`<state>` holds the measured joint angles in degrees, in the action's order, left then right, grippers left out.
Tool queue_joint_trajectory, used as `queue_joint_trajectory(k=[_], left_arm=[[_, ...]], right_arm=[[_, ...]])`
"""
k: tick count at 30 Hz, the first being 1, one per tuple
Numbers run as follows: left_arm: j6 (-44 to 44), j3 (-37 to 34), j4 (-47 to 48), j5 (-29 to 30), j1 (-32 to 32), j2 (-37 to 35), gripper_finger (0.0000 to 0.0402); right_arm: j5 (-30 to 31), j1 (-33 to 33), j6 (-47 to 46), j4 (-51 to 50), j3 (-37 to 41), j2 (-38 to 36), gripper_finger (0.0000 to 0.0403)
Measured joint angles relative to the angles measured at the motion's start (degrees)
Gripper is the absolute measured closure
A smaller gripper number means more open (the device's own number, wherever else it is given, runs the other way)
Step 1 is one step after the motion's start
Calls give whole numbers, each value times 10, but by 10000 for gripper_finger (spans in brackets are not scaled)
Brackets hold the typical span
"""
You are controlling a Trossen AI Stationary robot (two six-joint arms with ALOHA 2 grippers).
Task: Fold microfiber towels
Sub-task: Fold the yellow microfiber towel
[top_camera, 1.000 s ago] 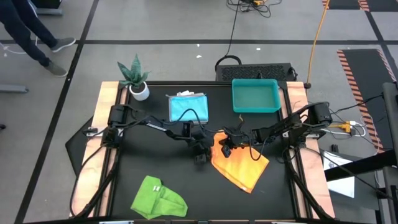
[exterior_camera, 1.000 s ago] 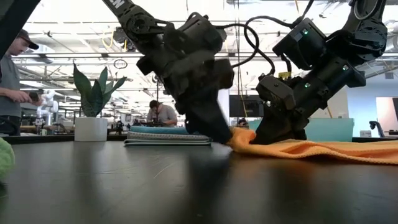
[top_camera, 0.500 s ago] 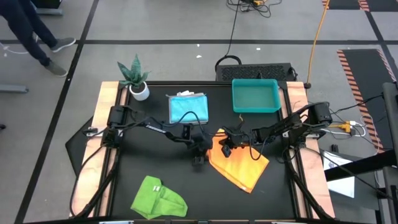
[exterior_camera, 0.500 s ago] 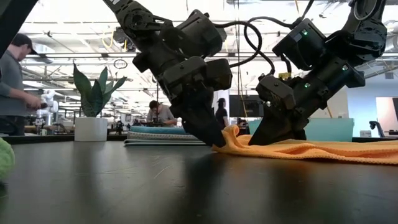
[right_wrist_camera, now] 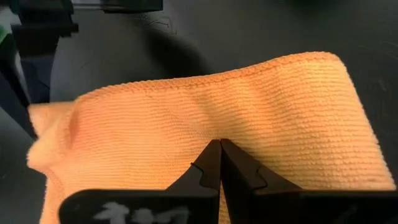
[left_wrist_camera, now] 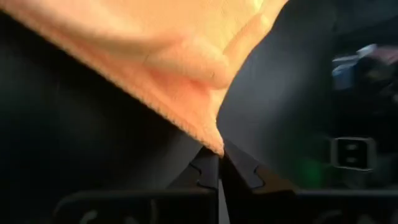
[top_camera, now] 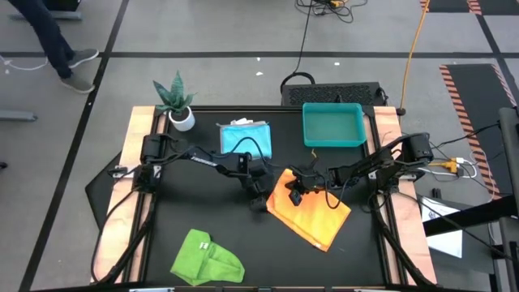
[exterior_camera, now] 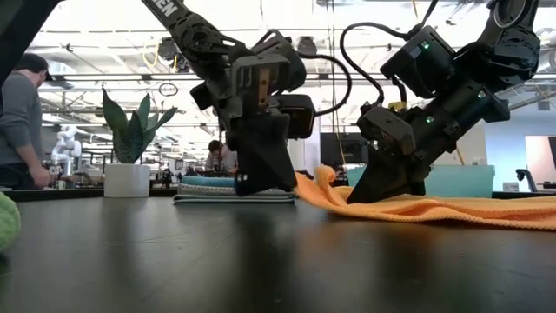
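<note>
The yellow-orange towel [top_camera: 312, 215] lies on the black table, right of the middle, and also fills the right wrist view [right_wrist_camera: 217, 112]. My left gripper [top_camera: 261, 200] is shut on its left corner. My right gripper [top_camera: 296, 195] is shut, with its tips down on the towel's top side. A lime green towel [top_camera: 207, 258] lies crumpled at the near edge. A light blue towel [top_camera: 245, 139] lies folded on a flat stack at the far middle. My left gripper pinches the orange towel's left corner [left_wrist_camera: 214, 142] between its two fingertips, coming slanting down from the table's left. That corner [exterior_camera: 302, 178] is raised a little off the table, and the rest of the towel lies flat. My right gripper has its shut fingertips [right_wrist_camera: 219, 152] down on the towel's top side [right_wrist_camera: 217, 127], a little in from its far-left edge, coming slanting down from the right. Whether any cloth is caught between them cannot be told. The towel lies flat under them.
A teal plastic tray [top_camera: 332, 124] stands at the far right, and a potted plant [top_camera: 177, 101] at the far left corner. Bare black table lies between the green towel and the orange one. A person [exterior_camera: 17, 122] stands beyond the table's left.
My left gripper has shut on the orange towel's left corner, turned more upright and drawn a little toward the table's left. The corner has come up off the table while the rest of the towel has stayed where it was.
</note>
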<state>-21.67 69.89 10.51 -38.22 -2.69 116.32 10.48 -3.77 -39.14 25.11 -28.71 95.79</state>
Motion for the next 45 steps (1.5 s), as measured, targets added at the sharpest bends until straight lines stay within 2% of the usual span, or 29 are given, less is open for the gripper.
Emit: queue_joint_trajectory(k=[5,11,14,17,19,21,26,28,32,36,41,45], left_arm=[[-59,0,5,-25,-19,-2,383],[-87,0,43,-62,-42,-2,357],[-77,0,96,-96,-54,-2,344],[-14,-1,165,-97,-55,-17,341],[45,-1,188,-71,-43,-41,347],[102,0,194,-18,-24,-70,356],[264,0,126,194,45,-124,389],[296,0,73,251,66,-125,397],[305,1,-34,263,69,-89,395],[343,1,-80,255,58,-45,399],[437,9,-67,278,57,-33,370],[453,9,-44,265,50,-32,326]], right_arm=[[-4,0,20,6,0,0,403],[-15,0,26,12,0,0,403],[-15,0,26,14,0,0,403],[-18,0,31,24,1,0,403],[-33,0,37,27,1,-7,403],[-38,0,36,21,2,-18,403],[-61,-6,33,-11,2,-73,403],[-79,-10,24,-22,2,-101,403],[-122,-35,-5,-27,2,-147,403],[-116,-106,-72,-71,1,-179,403],[-57,-215,-158,-101,1,-186,403],[-43,-265,-212,-96,1,-182,403]])
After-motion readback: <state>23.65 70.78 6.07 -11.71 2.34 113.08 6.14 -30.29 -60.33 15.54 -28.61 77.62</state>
